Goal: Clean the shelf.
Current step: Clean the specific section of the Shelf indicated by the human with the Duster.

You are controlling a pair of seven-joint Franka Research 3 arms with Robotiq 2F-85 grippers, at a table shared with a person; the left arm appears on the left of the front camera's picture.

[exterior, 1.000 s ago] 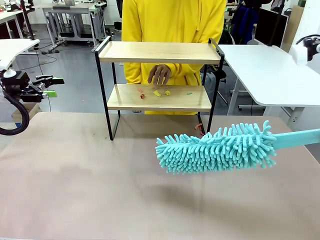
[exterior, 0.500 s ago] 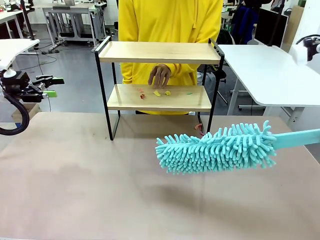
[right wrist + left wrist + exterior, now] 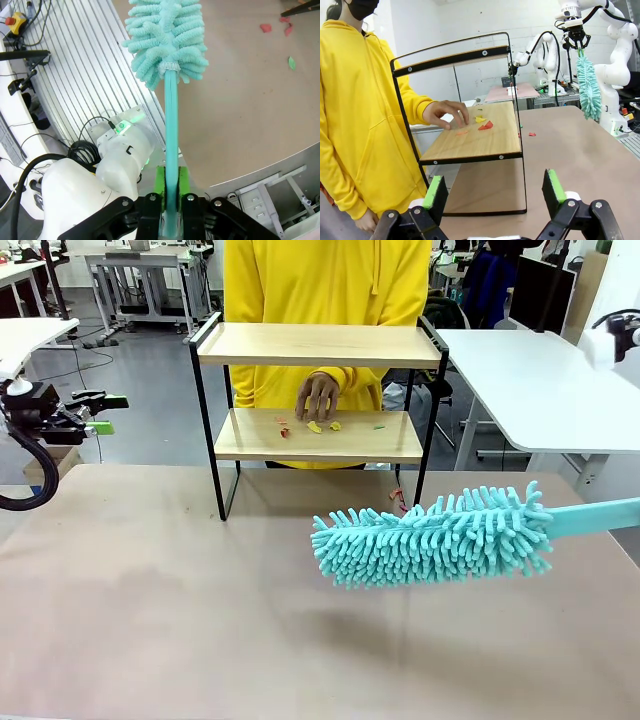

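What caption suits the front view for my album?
Teal duster held above the table; a person's hand reaches over scraps on the lower board of the shelf.

Left gripper (image 3: 108, 413) is parked far out on my left, held level and pointing in toward the middle, jaws spread wide with nothing between the green pads (image 3: 434, 189). Right gripper (image 3: 171, 184) is clamped hard on the duster handle (image 3: 171, 125), pads pinching it from both sides. Right arm (image 3: 612, 340) is up high on my right.

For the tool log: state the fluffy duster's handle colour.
The duster's slim handle is teal, clearest in the right wrist view.
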